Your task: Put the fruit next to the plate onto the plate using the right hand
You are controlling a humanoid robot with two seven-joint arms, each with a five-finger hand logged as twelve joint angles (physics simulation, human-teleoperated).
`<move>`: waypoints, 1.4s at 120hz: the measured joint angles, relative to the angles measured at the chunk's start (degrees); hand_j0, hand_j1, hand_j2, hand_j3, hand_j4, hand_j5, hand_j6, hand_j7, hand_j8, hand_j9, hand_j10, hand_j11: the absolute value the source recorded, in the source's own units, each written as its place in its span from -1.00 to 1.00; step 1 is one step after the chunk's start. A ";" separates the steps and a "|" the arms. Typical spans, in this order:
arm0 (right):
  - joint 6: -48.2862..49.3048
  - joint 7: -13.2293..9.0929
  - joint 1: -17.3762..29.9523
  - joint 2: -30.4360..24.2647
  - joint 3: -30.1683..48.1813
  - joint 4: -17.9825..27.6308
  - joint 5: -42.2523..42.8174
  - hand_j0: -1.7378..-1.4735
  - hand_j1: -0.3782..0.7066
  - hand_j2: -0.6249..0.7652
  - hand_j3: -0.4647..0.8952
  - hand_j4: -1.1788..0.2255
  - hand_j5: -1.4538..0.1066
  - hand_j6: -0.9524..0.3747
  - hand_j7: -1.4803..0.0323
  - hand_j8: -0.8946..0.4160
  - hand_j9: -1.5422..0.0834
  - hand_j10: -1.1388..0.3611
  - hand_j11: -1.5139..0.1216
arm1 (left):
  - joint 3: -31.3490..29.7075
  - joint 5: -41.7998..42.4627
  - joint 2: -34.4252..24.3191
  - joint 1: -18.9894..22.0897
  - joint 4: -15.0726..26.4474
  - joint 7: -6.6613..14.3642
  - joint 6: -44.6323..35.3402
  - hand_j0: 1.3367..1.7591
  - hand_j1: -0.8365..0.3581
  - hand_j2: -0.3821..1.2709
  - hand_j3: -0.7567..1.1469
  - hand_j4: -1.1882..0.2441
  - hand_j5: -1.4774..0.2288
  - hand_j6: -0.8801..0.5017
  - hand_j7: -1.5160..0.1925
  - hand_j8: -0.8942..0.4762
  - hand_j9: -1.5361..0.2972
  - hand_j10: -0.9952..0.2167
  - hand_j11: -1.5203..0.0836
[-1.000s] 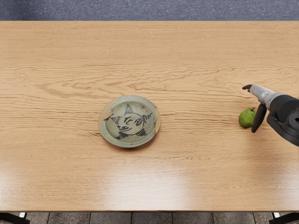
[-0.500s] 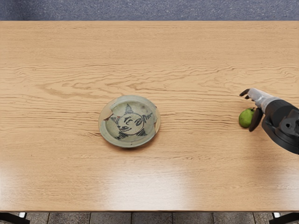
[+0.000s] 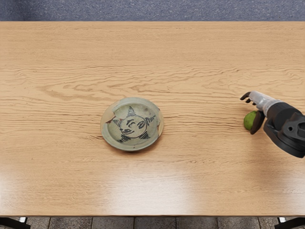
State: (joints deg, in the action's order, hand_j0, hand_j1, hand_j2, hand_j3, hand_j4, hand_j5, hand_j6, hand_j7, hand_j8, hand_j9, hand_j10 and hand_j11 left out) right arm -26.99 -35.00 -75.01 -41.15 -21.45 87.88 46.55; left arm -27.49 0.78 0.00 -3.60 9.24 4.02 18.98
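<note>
A small green fruit (image 3: pixel 249 120) lies on the wooden table (image 3: pixel 190 57) far to the right of the plate. The plate (image 3: pixel 108 134) is a grey-green dish with a dark face pattern and sits left of the table's middle, holding nothing. My right hand (image 3: pixel 251 110) comes in from the right edge and is over the fruit. Its thumb covers the fruit's right side, and its fingers (image 3: pixel 245 97) curl a little above and behind the fruit. The fruit still rests on the table. The left arm is out of view.
Bare wood lies between the fruit and the plate. The table's right edge is out of view, and the front edge runs along the bottom of the view.
My right hand has slid left and lower onto the fruit, and its fingers have curled inwards. The thumb now covers more of the fruit. The plate has not moved.
</note>
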 joint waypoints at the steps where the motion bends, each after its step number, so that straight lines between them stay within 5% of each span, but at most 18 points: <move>1: 0.00 0.00 0.00 -0.03 -0.01 -0.01 0.00 -0.40 -0.41 -0.17 -0.32 0.33 0.46 0.06 0.54 -0.01 0.51 0.19 0.46 | -0.01 0.00 0.00 0.00 0.00 0.00 0.00 0.52 0.98 -0.54 -0.21 0.66 0.73 0.27 0.77 0.31 0.68 0.64 0.90; 168: 0.01 -0.01 0.49 0.20 -1.31 -1.00 0.26 -0.39 0.02 -0.18 -0.32 0.03 0.10 -0.25 0.18 -0.33 0.17 -0.09 0.12 | -0.19 -0.06 0.00 0.00 0.07 -0.01 0.00 0.52 0.98 -0.54 -0.21 0.66 0.73 0.27 0.77 0.31 0.68 0.64 0.90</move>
State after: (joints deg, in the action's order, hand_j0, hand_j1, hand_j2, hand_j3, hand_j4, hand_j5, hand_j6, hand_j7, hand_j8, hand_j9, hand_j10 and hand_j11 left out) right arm -26.98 -35.01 -74.52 -40.94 -22.76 86.88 46.81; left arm -27.68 0.71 0.00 -3.60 9.31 4.01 18.98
